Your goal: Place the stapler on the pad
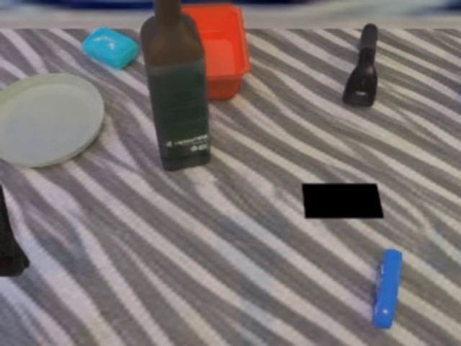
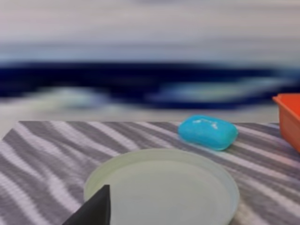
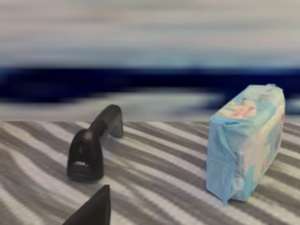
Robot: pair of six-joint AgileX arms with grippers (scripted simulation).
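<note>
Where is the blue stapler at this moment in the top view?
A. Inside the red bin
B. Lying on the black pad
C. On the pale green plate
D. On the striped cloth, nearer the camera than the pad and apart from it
D: the stapler lies on the striped cloth with bare cloth between it and the pad, and no gripper is near either.

You see only part of the left arm (image 1: 10,241), cut by the top view's left edge; the bottle (image 1: 175,86) hides part of the red bin (image 1: 225,54), its neck cropped.
</note>
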